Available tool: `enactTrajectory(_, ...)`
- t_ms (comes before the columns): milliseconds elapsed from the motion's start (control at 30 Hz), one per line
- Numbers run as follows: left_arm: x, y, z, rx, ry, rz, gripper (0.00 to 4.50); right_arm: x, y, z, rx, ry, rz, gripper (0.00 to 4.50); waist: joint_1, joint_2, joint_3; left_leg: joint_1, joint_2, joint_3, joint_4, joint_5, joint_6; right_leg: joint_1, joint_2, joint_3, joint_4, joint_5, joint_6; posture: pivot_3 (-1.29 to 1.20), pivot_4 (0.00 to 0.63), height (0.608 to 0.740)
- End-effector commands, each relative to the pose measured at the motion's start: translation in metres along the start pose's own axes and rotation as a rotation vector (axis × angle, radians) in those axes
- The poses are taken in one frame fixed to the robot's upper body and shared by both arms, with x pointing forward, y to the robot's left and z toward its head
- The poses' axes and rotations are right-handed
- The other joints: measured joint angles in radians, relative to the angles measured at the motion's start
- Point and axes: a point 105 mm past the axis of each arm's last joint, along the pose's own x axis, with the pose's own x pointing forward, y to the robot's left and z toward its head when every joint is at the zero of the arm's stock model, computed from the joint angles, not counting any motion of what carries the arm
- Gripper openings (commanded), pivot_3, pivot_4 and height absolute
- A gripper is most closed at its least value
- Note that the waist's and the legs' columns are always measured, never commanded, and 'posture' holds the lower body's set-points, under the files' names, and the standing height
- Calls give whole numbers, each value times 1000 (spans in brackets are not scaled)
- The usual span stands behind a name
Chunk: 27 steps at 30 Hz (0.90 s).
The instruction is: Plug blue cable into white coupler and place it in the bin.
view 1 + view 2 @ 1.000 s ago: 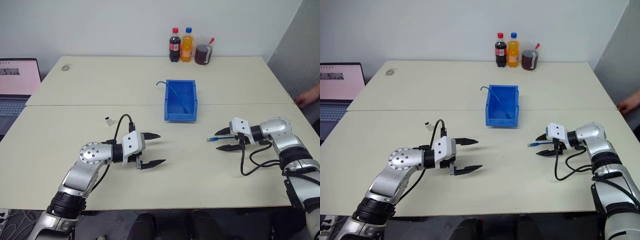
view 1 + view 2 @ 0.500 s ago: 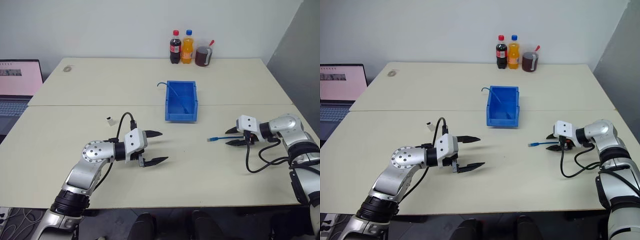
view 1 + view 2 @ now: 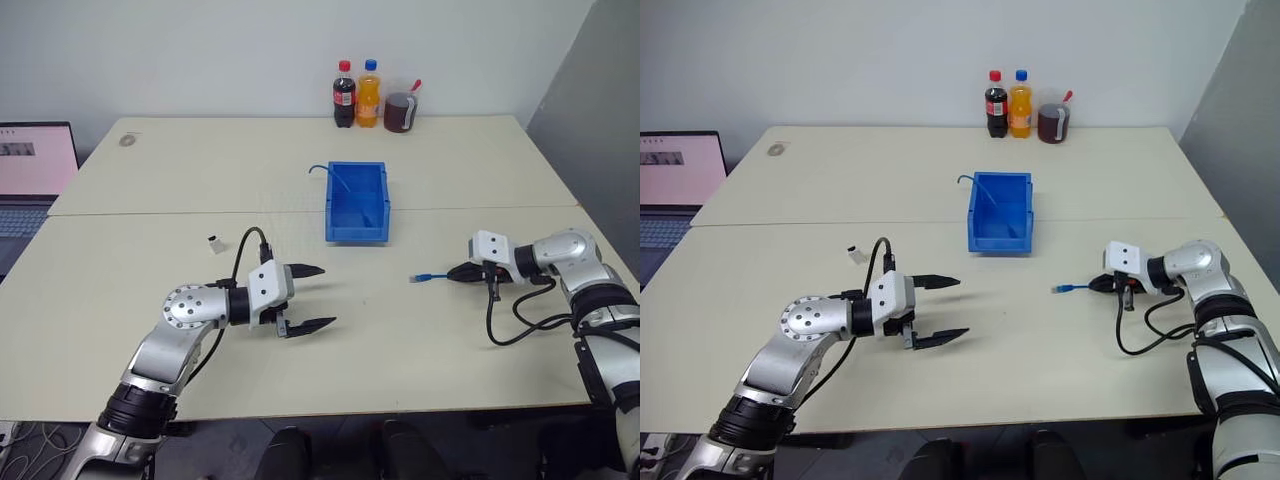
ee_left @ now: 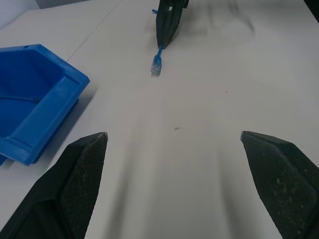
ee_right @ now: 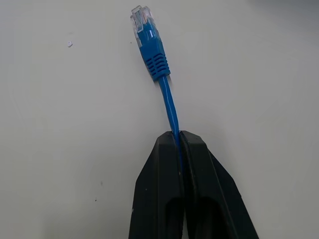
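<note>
Pale cream table (image 3: 420,380), seen from above your arms. At its far edge stand a cola bottle (image 3: 343,95), an orange bottle (image 3: 369,94) and a dark jug (image 3: 401,110), side by side and well away from the work. A laptop (image 3: 30,180) sits off the table's left side. The bin (image 3: 356,203) lies near the table's middle, with a thin blue strand rising over its far left corner (image 3: 318,169); you cannot tell from these views what that strand is. The white coupler (image 3: 216,243) rests alone on the table, left of the bin and just beyond your left arm.

Your right gripper (image 3: 461,272) has its two fingers (image 5: 167,199) pressed together on the blue cable (image 5: 168,107), whose clear plug end (image 5: 141,17) sticks out past the tips toward the table's middle. Bare tabletop separates plug and coupler; your left gripper (image 3: 310,297) hovers between them, jaws spread wide and holding nothing.

Compared with one second ago: the right fingers, then parted around the cable, have now shut on it. The left gripper has kept its place and its wide spread. A person's hand at the table's right edge has gone from view.
</note>
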Motion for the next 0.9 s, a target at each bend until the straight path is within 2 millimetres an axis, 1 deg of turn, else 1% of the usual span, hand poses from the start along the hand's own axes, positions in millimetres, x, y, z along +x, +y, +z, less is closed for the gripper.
enactTrajectory(33,-20,-2,13,29,-26,52,4500,20,2,30,-9,-97,89,29,-13,0,0,0,1,0,0,0,0,0,0,1,0,0,-1,0,150,740)
enactTrajectory(167,-48,-18,5,-12,11,138,4500,46,9,69,-50,-203,185,29,-31,0,0,2,5,0,-3,0,0,-3,3,1,1,2,-5,0,150,740)
enactTrajectory(233,-69,-30,-7,-48,62,221,4500,65,14,98,-59,-284,204,29,-34,2,1,1,11,1,-5,0,0,-4,4,1,1,2,-6,0,150,740)
enactTrajectory(267,-80,-37,-10,-75,82,263,4500,75,16,111,-64,-309,208,29,-32,3,2,-1,15,1,-5,0,0,-7,6,1,1,3,-8,0,150,740)
enactTrajectory(333,-97,-52,-14,-123,115,331,4500,92,22,127,-69,-325,217,29,-31,3,2,-3,16,1,-5,0,0,-9,8,1,2,3,-9,0,150,740)
enactTrajectory(400,-111,-70,-17,-176,153,385,4500,106,25,137,-60,-311,206,29,-30,3,2,-2,19,0,-6,-1,-1,-9,9,2,1,2,-11,0,150,740)
enactTrajectory(467,-122,-86,-22,-226,193,434,4500,116,33,144,-60,-300,229,29,-13,3,2,-4,17,0,-6,-1,-1,-10,8,2,1,1,-12,0,150,740)
enactTrajectory(533,-129,-98,-25,-255,221,482,4500,124,44,148,-71,-294,276,29,3,3,2,-4,16,1,-6,-1,-2,-9,8,2,0,0,-13,0,150,740)
enactTrajectory(600,-130,-103,-25,-265,228,520,4500,129,53,149,-99,-279,308,475,14,3,2,-4,15,1,-5,-1,-2,-9,8,1,-1,0,-13,0,150,740)
enactTrajectory(633,-130,-103,-24,-267,227,533,4500,131,54,149,-103,-272,311,528,17,2,1,-4,15,1,-5,-1,-2,-9,8,1,-1,-1,-13,0,150,740)
enactTrajectory(667,-129,-103,-24,-266,224,538,4500,133,55,148,-101,-267,314,790,17,2,1,-4,15,1,-5,-1,-2,-9,8,1,-1,-3,-12,0,150,740)
enactTrajectory(733,-127,-102,-23,-263,218,543,4500,134,56,147,-95,-262,312,1171,15,2,1,-4,16,2,-4,-1,-1,-9,10,0,0,-6,-14,0,150,740)
enactTrajectory(767,-125,-101,-23,-260,214,544,4500,134,56,147,-92,-261,310,1557,15,2,1,-3,16,3,-4,-1,-1,-8,11,1,0,-5,-15,0,150,740)
enactTrajectory(800,-124,-100,-23,-258,211,544,4500,134,55,146,-91,-260,308,1703,13,2,1,-2,16,4,-4,-1,-1,-8,12,0,0,-5,-15,0,150,740)
enactTrajectory(867,-120,-93,-24,-244,197,539,4500,132,51,147,-71,-282,271,2157,10,2,1,-2,16,5,-4,-1,-1,-8,16,0,1,-4,-14,0,150,740)
enactTrajectory(900,-118,-89,-25,-237,191,536,4500,130,48,147,-60,-290,257,2280,10,2,1,-2,16,6,-4,-1,-1,-8,16,0,0,-3,-13,0,150,740)
